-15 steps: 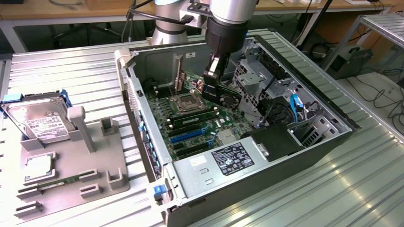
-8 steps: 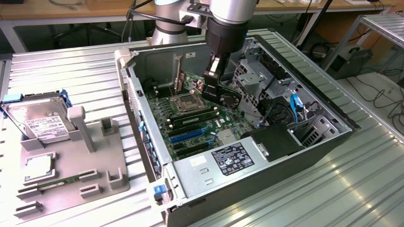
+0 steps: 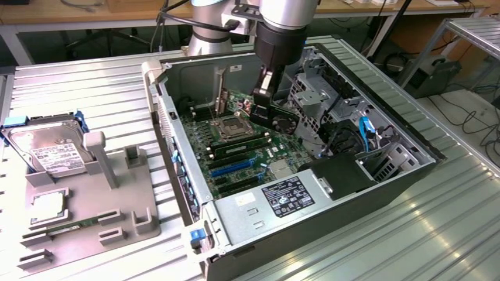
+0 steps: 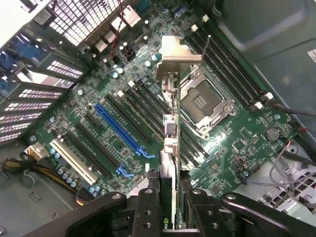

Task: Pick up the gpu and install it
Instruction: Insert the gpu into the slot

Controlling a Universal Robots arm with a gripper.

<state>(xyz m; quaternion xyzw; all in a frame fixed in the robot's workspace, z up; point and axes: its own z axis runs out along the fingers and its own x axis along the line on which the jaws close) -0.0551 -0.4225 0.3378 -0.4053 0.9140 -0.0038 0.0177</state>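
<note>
The claw (image 3: 264, 99) hangs inside the open computer case (image 3: 406, 170), clenched on the gpu (image 3: 275, 117) — in the wrist view the card (image 4: 169, 148) runs edge-on straight out from between the two fingers (image 4: 148, 207), its silver end bracket (image 4: 174, 52) at the far tip. So the pick-up looks done: the card is off the surface and carried over the motherboard (image 4: 98, 89).

The install does not look finished. Directly below the claw lies the green board, with the empty processor socket (image 4: 205, 101) just to one side of the card's edge and the blue slot (image 4: 118, 128) on the other side, a little apart from it. The card hovers above the row of long black slots (whether its lower edge already touches one I cannot tell from these pictures), and the bracket is not yet seated at the case's rear wall as far as I can judge.

Well away from the claw, outside the case, a grey holder tray (image 3: 117, 222) sits on the ribbed metal surface (image 3: 78, 93) — a hard drive (image 3: 47, 149) stands in it at one end.
</note>
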